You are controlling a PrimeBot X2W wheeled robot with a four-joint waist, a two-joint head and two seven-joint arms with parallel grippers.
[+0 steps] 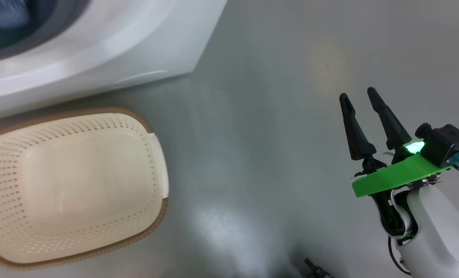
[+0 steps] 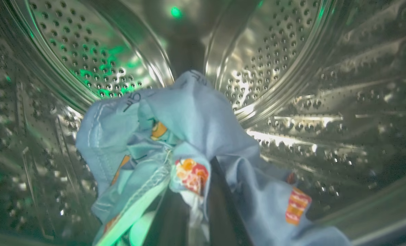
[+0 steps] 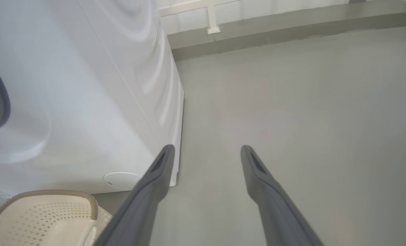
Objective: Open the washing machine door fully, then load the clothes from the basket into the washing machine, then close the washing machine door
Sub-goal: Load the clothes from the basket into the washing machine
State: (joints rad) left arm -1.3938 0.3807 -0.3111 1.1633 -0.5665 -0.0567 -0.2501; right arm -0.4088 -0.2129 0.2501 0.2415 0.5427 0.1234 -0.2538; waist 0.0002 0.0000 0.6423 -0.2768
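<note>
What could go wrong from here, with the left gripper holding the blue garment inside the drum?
1. The light blue garment is wrapped over the left gripper, which is shut on it; when it opens, the cloth may cling and be pulled back out of the drum.
2. Part of the garment trails toward the drum's front edge, so it might get caught there at closing.

Right claw: two tapered black fingers are mounted on a bright green plate, flanked at two o'clock by a black camera block and at five o'clock by a white forearm.
</note>
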